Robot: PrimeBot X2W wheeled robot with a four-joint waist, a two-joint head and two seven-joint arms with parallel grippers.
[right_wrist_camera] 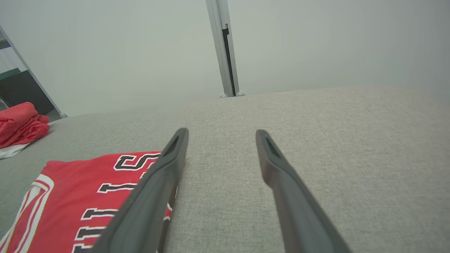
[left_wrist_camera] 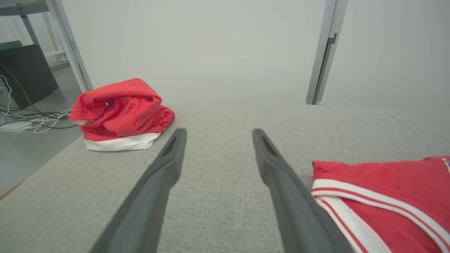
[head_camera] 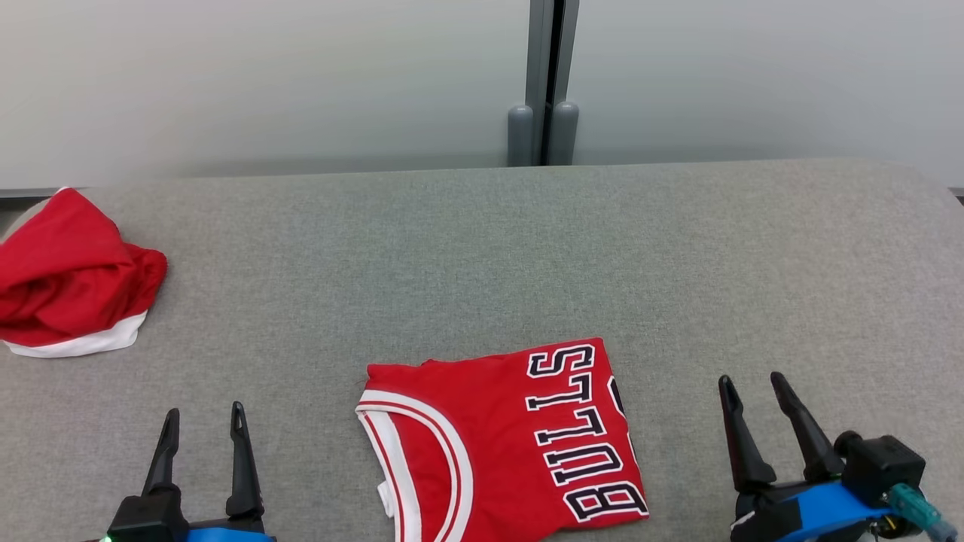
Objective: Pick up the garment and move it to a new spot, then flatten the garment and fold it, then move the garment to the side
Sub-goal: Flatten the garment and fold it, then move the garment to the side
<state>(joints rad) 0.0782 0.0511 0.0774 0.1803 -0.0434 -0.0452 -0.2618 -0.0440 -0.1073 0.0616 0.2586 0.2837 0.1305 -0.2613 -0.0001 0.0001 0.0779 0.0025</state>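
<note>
On grey table (head_camera: 452, 248), red BULLS jersey (head_camera: 497, 444) folded flat, white-striped trim

Ahead of the left gripper (head_camera: 205, 409), the grey padded surface (head_camera: 452, 248) runs open to the wall panel (head_camera: 263, 75). A crumpled red garment (head_camera: 71, 278) sits ahead and off its outer side, well apart. The folded jersey (head_camera: 504, 436) lies flat between both grippers, near each inner finger. Ahead of the right gripper (head_camera: 751, 376), the surface is open.
</note>
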